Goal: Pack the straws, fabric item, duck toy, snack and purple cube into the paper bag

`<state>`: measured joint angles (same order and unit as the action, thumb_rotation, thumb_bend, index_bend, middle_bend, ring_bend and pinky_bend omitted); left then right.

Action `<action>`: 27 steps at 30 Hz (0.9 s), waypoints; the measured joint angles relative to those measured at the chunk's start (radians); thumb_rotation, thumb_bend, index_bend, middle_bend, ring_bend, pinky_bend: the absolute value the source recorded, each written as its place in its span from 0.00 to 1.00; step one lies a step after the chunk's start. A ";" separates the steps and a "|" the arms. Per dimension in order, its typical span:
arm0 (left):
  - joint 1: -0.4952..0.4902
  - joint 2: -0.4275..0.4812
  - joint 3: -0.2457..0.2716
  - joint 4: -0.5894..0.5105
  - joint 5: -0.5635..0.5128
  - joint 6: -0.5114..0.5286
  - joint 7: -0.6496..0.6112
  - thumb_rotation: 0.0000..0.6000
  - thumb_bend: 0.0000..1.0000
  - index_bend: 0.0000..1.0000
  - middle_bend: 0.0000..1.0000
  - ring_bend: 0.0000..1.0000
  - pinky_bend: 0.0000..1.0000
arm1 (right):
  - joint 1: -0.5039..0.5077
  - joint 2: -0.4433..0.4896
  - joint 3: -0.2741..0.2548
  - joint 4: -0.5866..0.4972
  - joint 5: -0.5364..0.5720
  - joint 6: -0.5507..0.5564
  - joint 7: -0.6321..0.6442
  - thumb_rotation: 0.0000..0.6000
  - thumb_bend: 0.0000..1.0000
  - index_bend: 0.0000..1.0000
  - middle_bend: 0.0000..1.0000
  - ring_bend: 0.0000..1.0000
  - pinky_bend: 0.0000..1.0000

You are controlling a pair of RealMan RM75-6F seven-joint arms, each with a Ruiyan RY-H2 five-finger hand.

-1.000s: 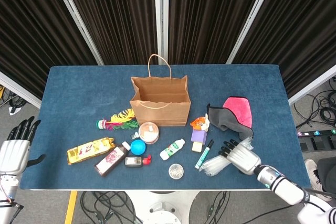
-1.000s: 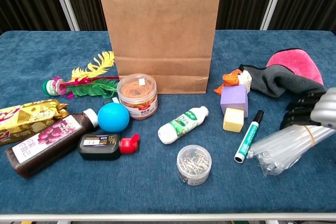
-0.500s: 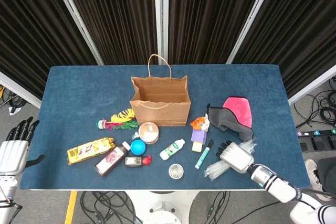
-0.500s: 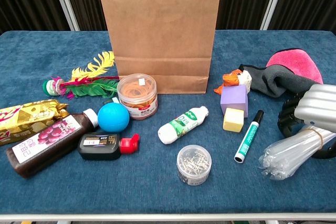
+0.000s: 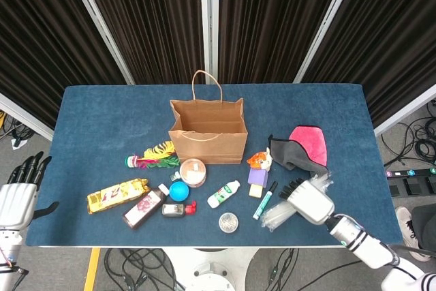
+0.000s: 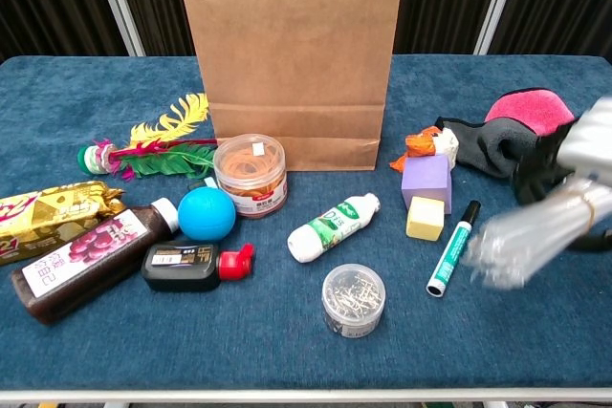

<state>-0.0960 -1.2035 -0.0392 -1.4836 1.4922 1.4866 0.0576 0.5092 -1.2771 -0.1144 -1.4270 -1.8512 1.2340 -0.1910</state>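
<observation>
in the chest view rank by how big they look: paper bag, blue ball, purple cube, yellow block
1. paper bag, by far the largest.
2. blue ball and purple cube: these look about alike, and the ball sits a little nearer the camera, so I won't rank them.
3. yellow block, the smallest.

Bag (image 5: 208, 129) stands mid-table (image 5: 102, 110). Duck (image 5: 259, 160), cube (image 5: 257, 176) and marker (image 5: 265, 200) lie right of it; cloth (image 5: 300, 149) further right. Snack (image 5: 117, 195) lies front left. Straws (image 6: 531, 233) sit off the table in right robot hand (image 5: 308, 200).
</observation>
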 measured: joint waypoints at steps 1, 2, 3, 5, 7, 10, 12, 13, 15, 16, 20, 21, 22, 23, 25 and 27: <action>0.000 0.002 0.001 -0.004 0.002 0.000 0.003 1.00 0.06 0.08 0.03 0.00 0.16 | -0.001 0.017 0.007 -0.027 0.000 0.012 -0.001 1.00 0.19 0.72 0.56 0.45 0.54; 0.000 0.003 0.002 -0.006 0.003 0.000 0.004 1.00 0.06 0.08 0.03 0.00 0.17 | -0.002 0.041 0.018 -0.067 0.002 0.025 -0.001 1.00 0.19 0.72 0.56 0.45 0.55; 0.000 0.003 0.002 -0.007 0.003 -0.002 0.004 1.00 0.06 0.08 0.03 0.00 0.16 | -0.002 0.060 0.026 -0.102 0.004 0.035 0.000 1.00 0.20 0.72 0.56 0.45 0.55; -0.001 0.004 0.003 -0.008 0.000 -0.007 0.002 1.00 0.06 0.08 0.03 0.00 0.16 | -0.001 0.110 0.050 -0.196 0.011 0.056 0.000 1.00 0.20 0.73 0.56 0.46 0.56; -0.003 0.004 0.003 -0.009 -0.003 -0.015 0.001 1.00 0.06 0.08 0.03 0.00 0.17 | 0.004 0.159 0.080 -0.288 0.019 0.073 -0.007 1.00 0.20 0.73 0.57 0.46 0.56; -0.009 0.003 0.002 -0.008 -0.004 -0.024 -0.003 1.00 0.06 0.08 0.03 0.00 0.17 | 0.024 0.242 0.159 -0.445 0.050 0.089 -0.037 1.00 0.20 0.73 0.57 0.46 0.56; -0.011 0.003 0.002 -0.006 -0.004 -0.026 -0.006 1.00 0.06 0.08 0.03 0.00 0.17 | 0.053 0.285 0.238 -0.539 0.100 0.084 -0.063 1.00 0.20 0.73 0.57 0.46 0.56; -0.011 0.003 0.002 -0.004 -0.004 -0.028 -0.009 1.00 0.06 0.08 0.03 0.00 0.17 | 0.069 0.297 0.274 -0.567 0.129 0.078 -0.073 1.00 0.20 0.73 0.57 0.46 0.56; -0.012 0.004 0.001 0.000 -0.006 -0.030 -0.015 1.00 0.06 0.08 0.03 0.00 0.17 | 0.113 0.309 0.355 -0.604 0.210 0.059 -0.090 1.00 0.20 0.73 0.57 0.46 0.56; -0.013 0.004 -0.001 0.004 -0.008 -0.032 -0.020 1.00 0.06 0.08 0.03 0.00 0.17 | 0.136 0.306 0.388 -0.610 0.249 0.053 -0.095 1.00 0.19 0.73 0.57 0.46 0.56; -0.020 0.004 -0.007 0.028 -0.014 -0.040 -0.041 1.00 0.06 0.08 0.03 0.00 0.16 | 0.240 0.205 0.499 -0.578 0.397 0.050 -0.100 1.00 0.20 0.73 0.57 0.46 0.56; -0.022 0.004 -0.009 0.034 -0.015 -0.043 -0.047 1.00 0.06 0.08 0.03 0.00 0.17 | 0.258 0.166 0.512 -0.559 0.412 0.055 -0.096 1.00 0.20 0.73 0.57 0.46 0.56; -0.025 0.005 -0.012 0.040 -0.018 -0.046 -0.054 1.00 0.06 0.08 0.03 0.00 0.16 | 0.278 0.123 0.524 -0.538 0.424 0.059 -0.091 1.00 0.20 0.73 0.57 0.46 0.56; -0.026 0.005 -0.014 0.044 -0.020 -0.048 -0.059 1.00 0.06 0.08 0.03 0.00 0.17 | 0.304 0.062 0.541 -0.504 0.440 0.065 -0.081 1.00 0.20 0.73 0.57 0.46 0.56; -0.030 0.009 -0.018 0.053 -0.024 -0.053 -0.070 1.00 0.06 0.08 0.03 0.00 0.17 | 0.346 -0.034 0.565 -0.445 0.470 0.073 -0.061 1.00 0.20 0.73 0.57 0.46 0.56; -0.030 0.012 -0.019 0.059 -0.027 -0.054 -0.077 1.00 0.06 0.08 0.03 0.00 0.17 | 0.396 -0.142 0.595 -0.366 0.508 0.080 -0.027 1.00 0.21 0.73 0.57 0.46 0.56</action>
<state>-0.1263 -1.1919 -0.0582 -1.4245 1.4653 1.4326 -0.0194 0.9049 -1.4194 0.4803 -1.7932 -1.3432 1.3141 -0.2175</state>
